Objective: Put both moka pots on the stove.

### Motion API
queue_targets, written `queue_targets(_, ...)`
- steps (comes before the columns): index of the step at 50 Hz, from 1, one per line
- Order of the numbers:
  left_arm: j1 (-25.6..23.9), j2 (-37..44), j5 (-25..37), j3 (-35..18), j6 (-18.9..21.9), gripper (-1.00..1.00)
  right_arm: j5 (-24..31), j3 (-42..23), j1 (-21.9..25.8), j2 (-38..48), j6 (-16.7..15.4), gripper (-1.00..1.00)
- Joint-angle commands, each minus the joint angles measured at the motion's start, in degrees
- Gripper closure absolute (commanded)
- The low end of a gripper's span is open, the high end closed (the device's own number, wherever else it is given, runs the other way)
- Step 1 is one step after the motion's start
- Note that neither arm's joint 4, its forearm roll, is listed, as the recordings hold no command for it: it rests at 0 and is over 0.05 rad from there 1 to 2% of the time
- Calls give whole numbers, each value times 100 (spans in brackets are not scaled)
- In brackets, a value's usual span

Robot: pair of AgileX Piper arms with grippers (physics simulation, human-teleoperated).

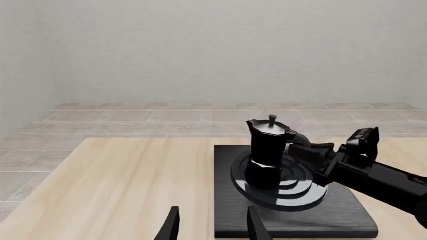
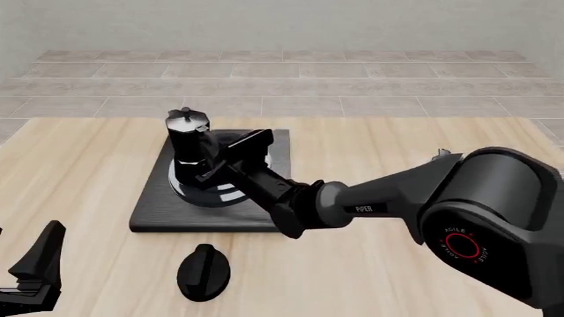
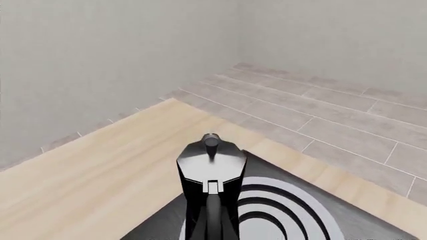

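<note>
Pale wood planks form the table [image 2: 370,142], set in a room of grey floor tiles and plain light walls. On it lies the stove [image 2: 154,211], a flat black square slab with silver-grey concentric rings. One moka pot [image 2: 187,148], glossy black, faceted and narrow-waisted with a silvery lid and small knob, stands upright on the burner rings, directly ahead of the right gripper [image 2: 210,164], whose fingers close on the pot's black side handle. The left gripper [image 1: 212,225], fingers spread apart and empty, hangs well off to the left and front of the stove. A low black oval knob [image 2: 203,271] rests on the table in front of the stove.
</note>
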Motion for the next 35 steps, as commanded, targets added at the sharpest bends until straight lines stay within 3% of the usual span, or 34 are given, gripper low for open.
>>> queue_targets(1,0,0,0,0,0,-100,-20,-93,67,-139,41,100)
queue_targets(2,0,0,0,0,0,-100,-29,-76,77,-134,-2,100)
queue_targets(3,0,0,0,0,0,-100,-39,-60,76,-137,5,-100)
queue_targets(7,0,0,0,0,0,-100,18,-39,72,-183,3,-100)
queue_targets(9,0,0,0,0,0,-100,169,-89,58,-186,190,-100)
queue_targets(15,0,0,0,0,0,-100,167,14,65,-277,66,-100)
queue_targets(19,0,0,0,0,0,-100,235,56,76,-353,236,-100)
queue_targets(35,0,0,0,0,0,-100,298,350,141,-646,83,-100)
